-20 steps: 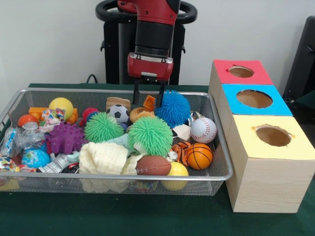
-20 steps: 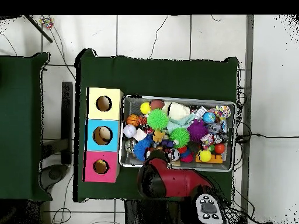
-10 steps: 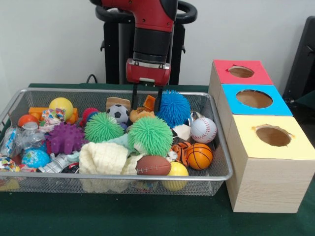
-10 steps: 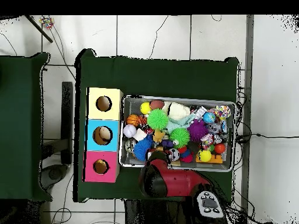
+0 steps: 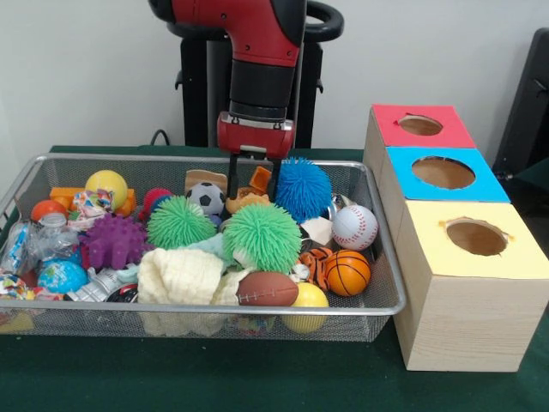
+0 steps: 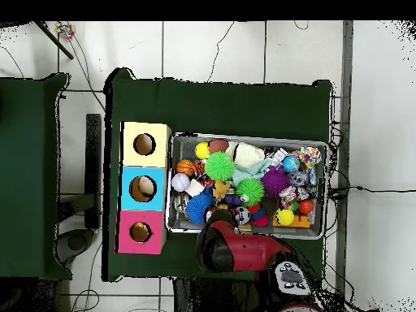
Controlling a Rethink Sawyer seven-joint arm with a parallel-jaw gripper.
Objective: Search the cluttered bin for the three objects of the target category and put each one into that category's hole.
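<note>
My gripper [image 5: 252,182] hangs over the back middle of the wire bin [image 5: 390,302]. Its fingers are open, one on each side of a small orange piece [image 5: 260,178], just above a tan toy [image 5: 247,199]. To its left in the front view lies a soccer ball [image 5: 206,198], and a blue spiky ball [image 5: 302,189] is right beside it. A baseball [image 5: 354,227], a basketball [image 5: 346,272] and a brown football [image 5: 268,289] lie toward the front right. In the overhead view the red arm [image 6: 236,252] hides the gripper at the edge of the bin [image 6: 248,138].
Three boxes stand right of the bin in the front view, with holes in red [image 5: 420,125], blue [image 5: 443,172] and yellow [image 5: 476,237] tops. Two green spiky balls [image 5: 262,236], a purple one [image 5: 114,242], a yellow ball [image 5: 107,184], a cloth [image 5: 180,276] and small toys fill the bin.
The gripper has come down a little, now reaching the orange piece. The toys have not moved.
</note>
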